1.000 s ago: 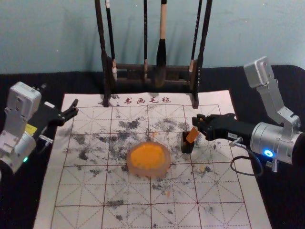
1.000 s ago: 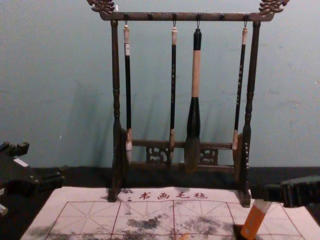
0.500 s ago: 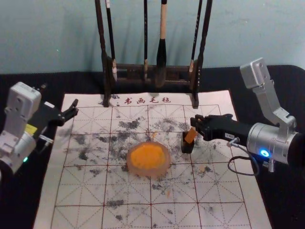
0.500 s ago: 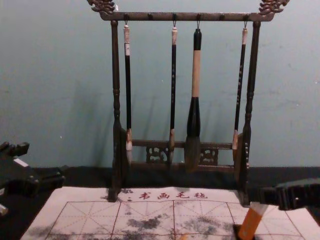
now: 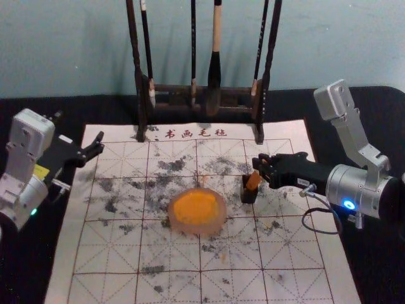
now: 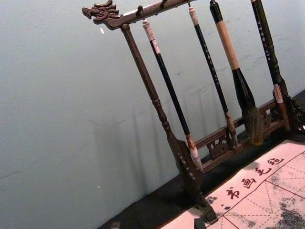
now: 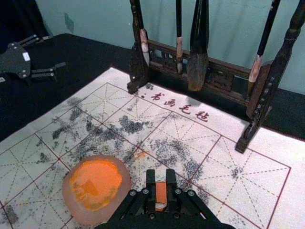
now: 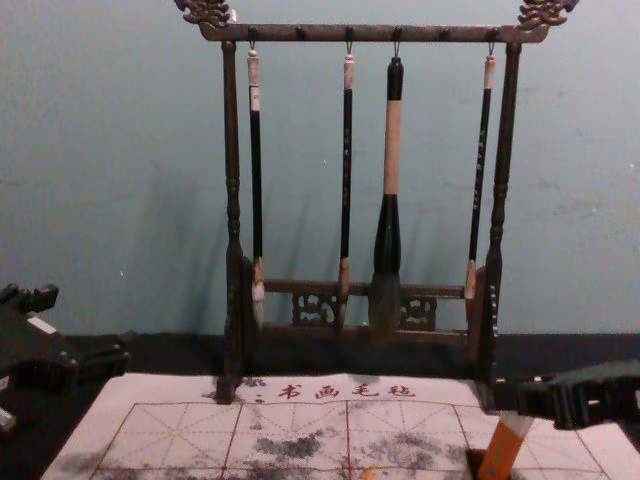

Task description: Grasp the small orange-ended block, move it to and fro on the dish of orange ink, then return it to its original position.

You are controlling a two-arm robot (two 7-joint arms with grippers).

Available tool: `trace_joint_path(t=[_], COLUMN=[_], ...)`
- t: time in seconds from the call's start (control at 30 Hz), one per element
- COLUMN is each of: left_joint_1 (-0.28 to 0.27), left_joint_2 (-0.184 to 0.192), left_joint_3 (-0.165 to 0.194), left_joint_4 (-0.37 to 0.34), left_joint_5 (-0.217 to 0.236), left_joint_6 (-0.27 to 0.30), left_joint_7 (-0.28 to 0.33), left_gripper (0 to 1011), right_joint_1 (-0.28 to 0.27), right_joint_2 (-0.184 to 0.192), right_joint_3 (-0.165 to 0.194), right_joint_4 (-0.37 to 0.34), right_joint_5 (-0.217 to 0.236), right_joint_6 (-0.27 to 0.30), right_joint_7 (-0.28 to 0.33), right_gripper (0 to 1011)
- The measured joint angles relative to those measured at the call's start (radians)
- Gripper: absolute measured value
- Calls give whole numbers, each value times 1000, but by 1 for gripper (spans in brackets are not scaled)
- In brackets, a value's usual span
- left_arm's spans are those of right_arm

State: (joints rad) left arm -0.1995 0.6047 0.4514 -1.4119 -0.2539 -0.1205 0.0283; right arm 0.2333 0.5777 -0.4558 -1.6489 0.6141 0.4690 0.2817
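Snugly, right tool (image 5: 258,166) grips block (image 5: 253,181) at holder (image 5: 249,195); left tool (image 5: 100,142) near mat-edge (image 5: 78,190).

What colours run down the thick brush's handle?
The handle is black, then tan, then black again, top to bottom; best seen in the chest view.

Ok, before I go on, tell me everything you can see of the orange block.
The block is a narrow bar, orange along most of its visible length, whitish near the top; I can't tell its material. The right end effector holds it near that top, a finger on either side. It tilts, top leaning toward the robot's right. Its lower end is at the mouth of the black holder, to the right of the ink dish; whether it is inside or just above, I can't tell.
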Motion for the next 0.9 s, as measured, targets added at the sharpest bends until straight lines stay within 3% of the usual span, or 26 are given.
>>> trace_joint_path(t=[0.9], left_joint_1=[0], left_joint_2=[0], left_joint_3=[0], left_joint_4=[0], left_joint_5=[0], left_joint_6=[0], left_joint_7=[0], left_gripper=[1001], right_joint_1=[7], right_joint_2=[-58], right_joint_3=[-19], right_joint_4=[54], right_joint_5=[-90], right_joint_6=[6], right_joint_7=[-4], right_gripper=[126])
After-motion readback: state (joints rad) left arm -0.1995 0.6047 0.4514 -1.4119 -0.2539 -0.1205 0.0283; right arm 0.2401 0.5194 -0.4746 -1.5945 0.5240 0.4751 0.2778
